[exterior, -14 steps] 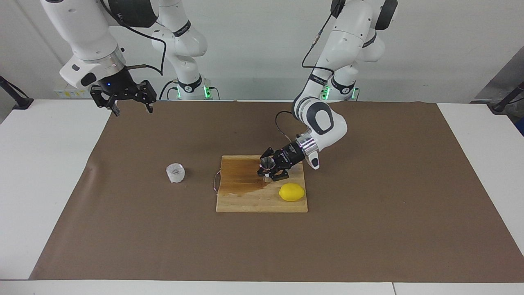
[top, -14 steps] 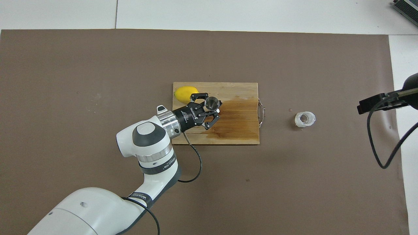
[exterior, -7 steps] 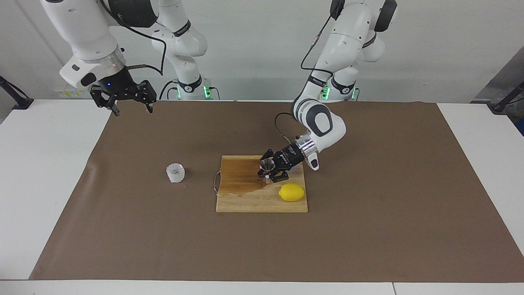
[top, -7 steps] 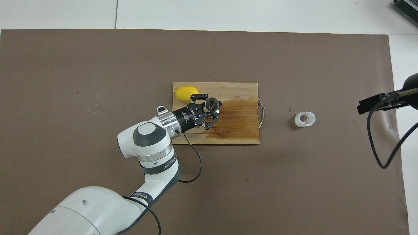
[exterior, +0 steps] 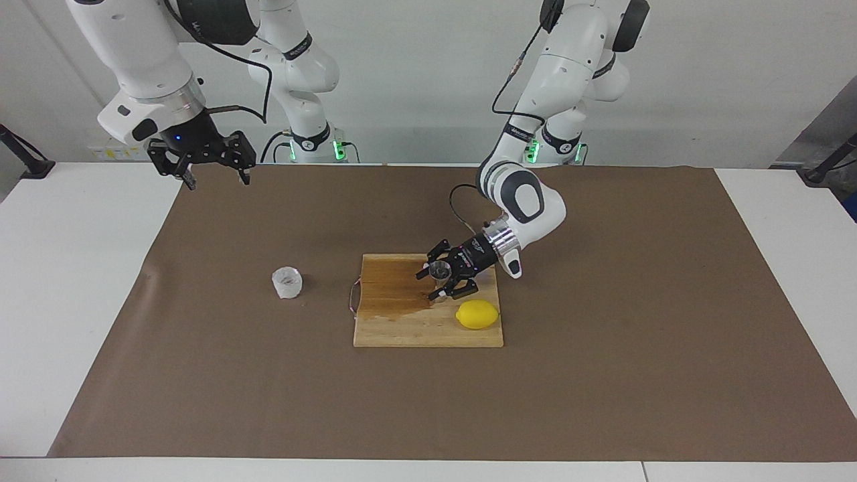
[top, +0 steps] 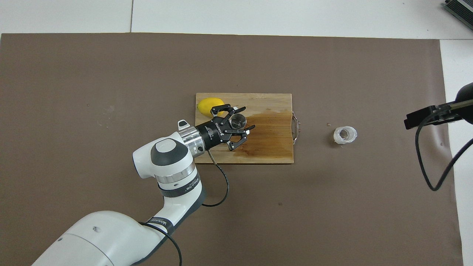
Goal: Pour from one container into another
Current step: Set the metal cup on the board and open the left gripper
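Note:
The steel jigger (exterior: 439, 271) stands upright on the wooden cutting board (exterior: 402, 328), beside a dark wet patch. My left gripper (exterior: 430, 280) is low over the board, open, with its fingers spread on either side of the jigger (top: 238, 120). The translucent whitish cup (exterior: 286, 282) stands on the brown mat, off the board toward the right arm's end of the table; it also shows in the overhead view (top: 345, 135). My right gripper (exterior: 217, 182) waits open and empty, raised over the mat's edge near its base.
A yellow lemon (exterior: 477, 314) lies on the board (top: 273, 103) close to the left gripper, farther from the robots than it. The board has a metal handle (top: 295, 127) on the side toward the cup. A brown mat covers the table.
My left gripper was shut on the jigger and has now opened its fingers around it. The jigger stays upright on the board. The right arm has not moved.

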You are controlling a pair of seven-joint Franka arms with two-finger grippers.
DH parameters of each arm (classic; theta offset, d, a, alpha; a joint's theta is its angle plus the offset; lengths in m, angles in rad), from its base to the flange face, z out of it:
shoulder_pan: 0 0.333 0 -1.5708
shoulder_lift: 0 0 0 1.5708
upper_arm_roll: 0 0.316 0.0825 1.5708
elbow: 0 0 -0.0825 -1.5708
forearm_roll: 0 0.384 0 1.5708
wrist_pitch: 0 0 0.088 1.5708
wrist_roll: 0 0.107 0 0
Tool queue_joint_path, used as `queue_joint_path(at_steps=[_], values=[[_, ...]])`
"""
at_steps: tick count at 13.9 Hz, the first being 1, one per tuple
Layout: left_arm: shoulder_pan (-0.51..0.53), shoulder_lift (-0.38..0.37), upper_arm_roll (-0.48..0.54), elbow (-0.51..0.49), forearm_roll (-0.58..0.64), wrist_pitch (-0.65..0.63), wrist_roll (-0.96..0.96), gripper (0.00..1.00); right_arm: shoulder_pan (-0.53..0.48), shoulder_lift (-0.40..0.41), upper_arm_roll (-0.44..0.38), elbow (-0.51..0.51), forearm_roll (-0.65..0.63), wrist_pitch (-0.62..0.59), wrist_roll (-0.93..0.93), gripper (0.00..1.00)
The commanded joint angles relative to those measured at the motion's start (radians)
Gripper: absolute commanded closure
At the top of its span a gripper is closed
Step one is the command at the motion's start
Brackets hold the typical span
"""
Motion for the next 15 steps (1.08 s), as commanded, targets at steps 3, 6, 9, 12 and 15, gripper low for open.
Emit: queue_joint_path(at_steps=[3, 6, 9, 12, 15], values=[[-0.015, -0.021, 0.011, -0.012, -0.012, 0.046, 0.003, 0.00, -0.011, -0.017, 0.007, -0.017, 0.001, 0.008, -0.012, 0.00], [-0.018, -0.032, 0.013, -0.017, 0.025, 0.066, 0.000, 0.00, -0.011, -0.017, 0.007, -0.017, 0.001, 0.008, -0.012, 0.00], [-0.023, -0.052, 0.013, -0.040, 0.092, 0.087, 0.000, 0.00, -0.011, -0.017, 0.007, -0.017, 0.001, 0.008, -0.012, 0.00], [-0.023, -0.089, 0.014, -0.066, 0.190, 0.126, -0.001, 0.00, -0.013, -0.017, 0.007, -0.017, 0.001, 0.008, -0.012, 0.00], [-0.026, -0.135, 0.014, -0.118, 0.255, 0.149, -0.001, 0.00, -0.013, -0.017, 0.007, -0.017, 0.001, 0.008, -0.012, 0.00]])
